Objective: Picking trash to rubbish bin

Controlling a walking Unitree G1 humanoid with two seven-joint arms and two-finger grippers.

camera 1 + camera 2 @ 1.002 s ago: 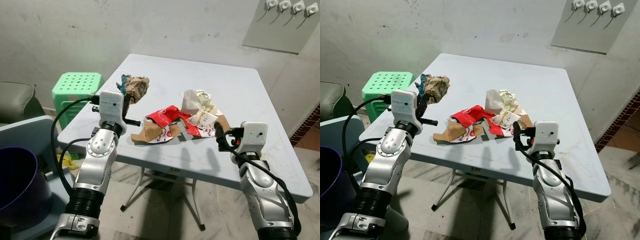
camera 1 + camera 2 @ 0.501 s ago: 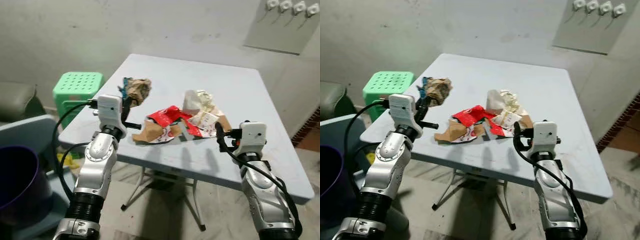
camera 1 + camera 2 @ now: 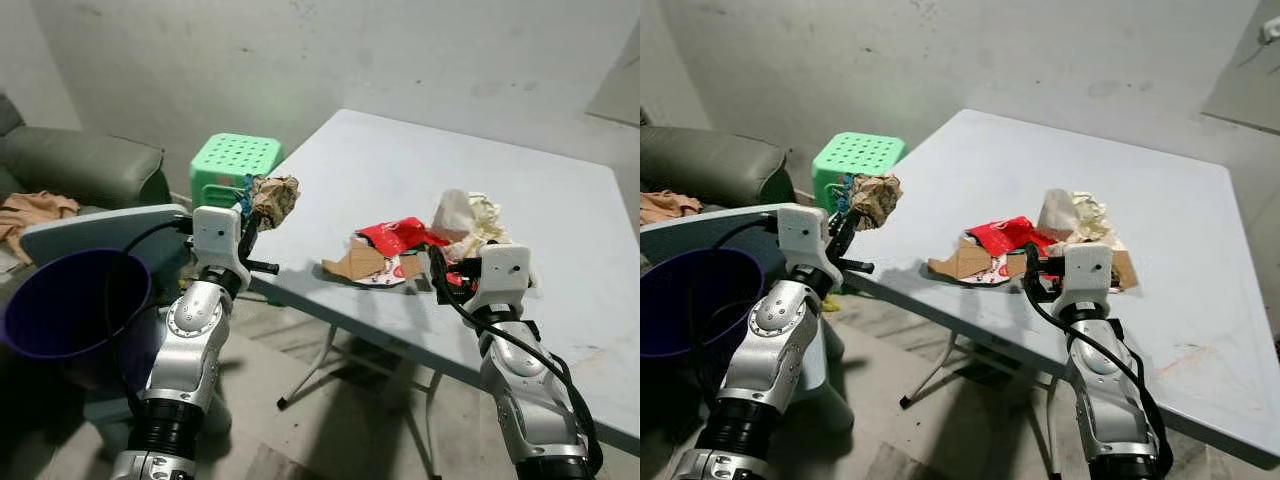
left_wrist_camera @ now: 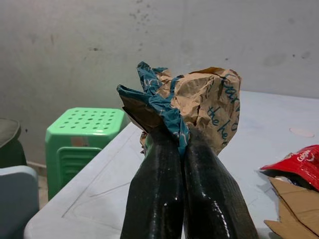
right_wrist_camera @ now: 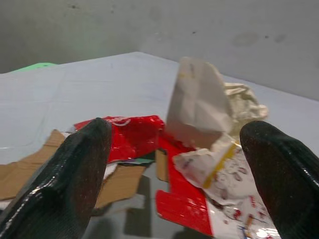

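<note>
My left gripper (image 3: 252,212) is shut on a crumpled brown and teal paper bag (image 3: 271,196), held in the air beside the table's left edge; in the left wrist view the paper bag (image 4: 199,107) sits pinched between the black fingers (image 4: 159,199). A purple rubbish bin (image 3: 70,305) stands at the lower left, to the left of that arm. A heap of trash lies on the pale table (image 3: 560,200): red wrapper (image 3: 392,235), torn cardboard (image 3: 355,263), white crumpled paper (image 3: 462,213). My right gripper (image 3: 440,275) is open just in front of the heap, with the red wrapper (image 5: 127,142) between its fingers' line of sight.
A green plastic stool (image 3: 232,165) stands behind the left arm. A dark green sofa (image 3: 75,170) with a brown cloth (image 3: 30,210) is at the far left. A grey chair backrest is behind the bin. Tiled floor lies under the table.
The whole view has swung left, bringing the purple bin and sofa into sight. The left gripper still holds the paper bag, now off the table's left edge. The right gripper stays open by the heap.
</note>
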